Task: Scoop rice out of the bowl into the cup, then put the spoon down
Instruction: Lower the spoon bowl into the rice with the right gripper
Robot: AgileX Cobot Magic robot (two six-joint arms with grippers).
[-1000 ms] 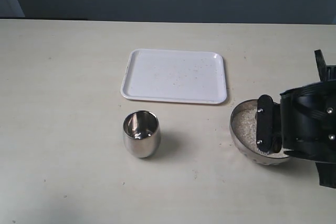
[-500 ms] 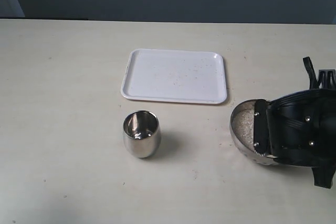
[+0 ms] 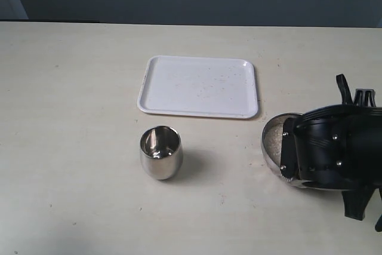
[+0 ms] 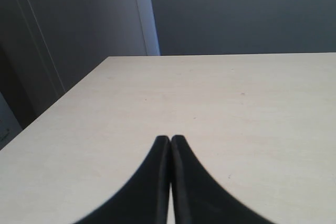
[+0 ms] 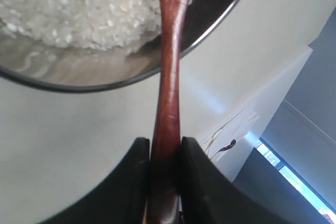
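Note:
The shiny bowl (image 3: 270,143) sits at the right of the table with off-white rice (image 3: 274,138) showing in its uncovered left part. My right gripper (image 3: 289,151) hangs over it and hides most of it. Seen from the right wrist, the gripper (image 5: 165,144) is shut on the handle of the reddish-brown spoon (image 5: 169,72). The handle runs over the bowl's rim (image 5: 105,86) toward the rice (image 5: 79,9), and the spoon's head is out of frame. The steel cup (image 3: 160,152) stands upright left of the bowl, apart from it. My left gripper (image 4: 170,140) is shut on nothing, above bare table.
An empty white rectangular tray (image 3: 199,86) lies behind the cup and bowl. The right arm's black housing (image 3: 340,153) fills the table's right edge. The tabletop (image 4: 236,108) is pale beige.
The right gripper has tipped and shifted a little left over the bowl, covering more of it. The cup and tray have not moved.

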